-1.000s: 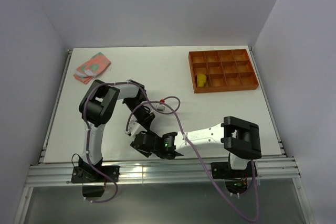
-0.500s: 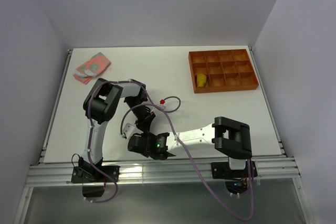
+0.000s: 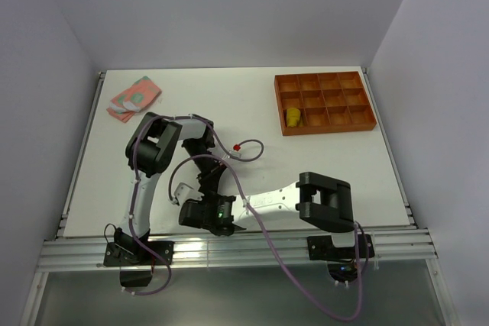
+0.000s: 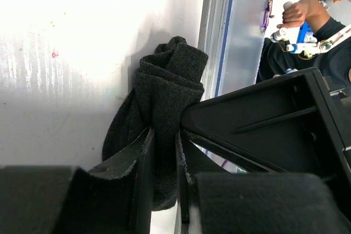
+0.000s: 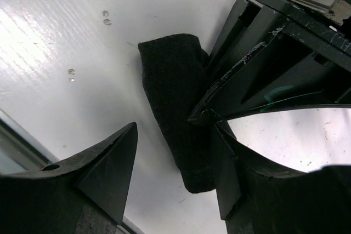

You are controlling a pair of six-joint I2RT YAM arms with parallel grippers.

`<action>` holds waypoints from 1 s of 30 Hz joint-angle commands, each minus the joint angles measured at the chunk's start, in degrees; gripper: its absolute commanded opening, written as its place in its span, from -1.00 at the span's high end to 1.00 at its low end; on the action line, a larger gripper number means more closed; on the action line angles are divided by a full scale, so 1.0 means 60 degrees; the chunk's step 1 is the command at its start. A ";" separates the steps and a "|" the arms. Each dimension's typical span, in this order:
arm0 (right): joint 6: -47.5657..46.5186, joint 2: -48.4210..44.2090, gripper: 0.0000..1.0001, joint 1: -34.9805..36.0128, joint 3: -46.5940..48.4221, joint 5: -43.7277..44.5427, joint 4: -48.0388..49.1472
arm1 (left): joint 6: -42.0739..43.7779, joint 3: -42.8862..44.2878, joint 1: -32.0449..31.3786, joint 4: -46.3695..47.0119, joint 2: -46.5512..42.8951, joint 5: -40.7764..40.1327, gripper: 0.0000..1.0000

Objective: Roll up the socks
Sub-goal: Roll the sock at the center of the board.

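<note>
Left wrist view gives me the clearest read: the left gripper is pinched down on the black sock, with only a thin fold of dark fabric between its two fingers. The sock is bunched into a loose roll that stands up ahead of the fingers. It sits on the white table right against the metal rail at the near edge. The dark body of the other arm fills the right side of that view.

From the right wrist camera I see the right gripper with its jaws spread wide. They straddle the same sock without clamping it. The roll lies between the fingers, much closer to the finger on the right of the picture, though I cannot tell if it touches that one. The other finger stands well apart from it. The left arm's fingers come in from the upper right and bear on the sock's far side.

Overhead, both arms meet low and left of centre at the near edge, and they hide the black sock from that camera. The pink sock with green patches lies flat in the far left corner, well away from both arms. The mustard-yellow sock sits rolled in a left-hand compartment of the orange tray, at the far right of the table.
</note>
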 commanded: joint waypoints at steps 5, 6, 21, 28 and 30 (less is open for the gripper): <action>0.0185 0.0497 -0.28 -0.0317 -0.0011 0.0882 -0.0679 | 0.0718 -0.0058 -0.0067 0.0301 0.0384 -0.0826 0.99; 0.0243 0.0482 -0.28 -0.0346 -0.0011 0.1114 -0.0722 | 0.0732 -0.0058 -0.0067 0.0301 0.0369 -0.0826 0.99; -0.0122 0.0144 -0.28 -0.0361 -0.0143 0.0443 -0.0298 | 0.0630 -0.0088 -0.0067 0.0301 0.0340 -0.0987 0.99; -0.0006 0.0468 0.20 -0.0376 -0.0171 -0.0041 -0.0342 | 0.0659 -0.0161 -0.0067 0.0286 0.0223 -0.0928 0.99; 0.0126 0.0439 0.41 -0.0419 -0.0289 -0.0084 -0.0342 | 0.0674 -0.0146 -0.0067 0.0286 0.0193 -0.0870 0.99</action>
